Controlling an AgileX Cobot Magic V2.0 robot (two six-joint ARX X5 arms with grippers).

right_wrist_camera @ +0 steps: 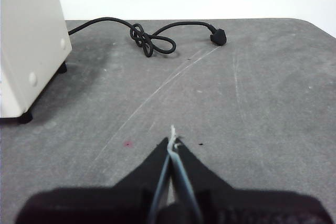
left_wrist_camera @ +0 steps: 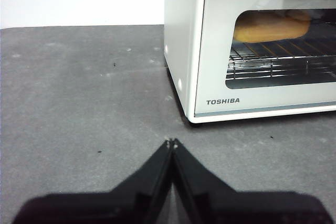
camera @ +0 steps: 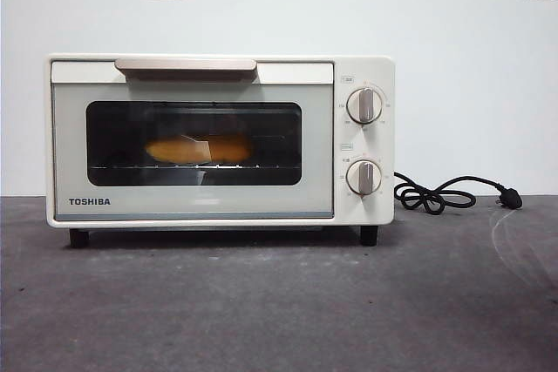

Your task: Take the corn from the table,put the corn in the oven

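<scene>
Yellow-orange behind dark glass: the corn (camera: pixel 199 149) lies on its side on the wire rack (left_wrist_camera: pixel 278 61) inside the oven (camera: pixel 218 141), and the door (camera: pixel 192 150) is shut with its bar handle (camera: pixel 186 65) up at the top. Lying flat across the rack bars, the cob should not roll, which I take to be why it rests lengthwise there. From how things lie, I judge the job done.

My left fingers (left_wrist_camera: pixel 171 142) are pressed together with nothing between them, low over the grey surface (camera: pixel 279 302) near the oven's left front corner, clear of the door. My right fingers (right_wrist_camera: pixel 172 141) are likewise closed on nothing, out over the bare surface to the right of the oven, with the black cord (right_wrist_camera: pixel 149 38) coiled farther off. Neither arm shows in the front view, so both sit pulled back, well apart from the oven.
</scene>
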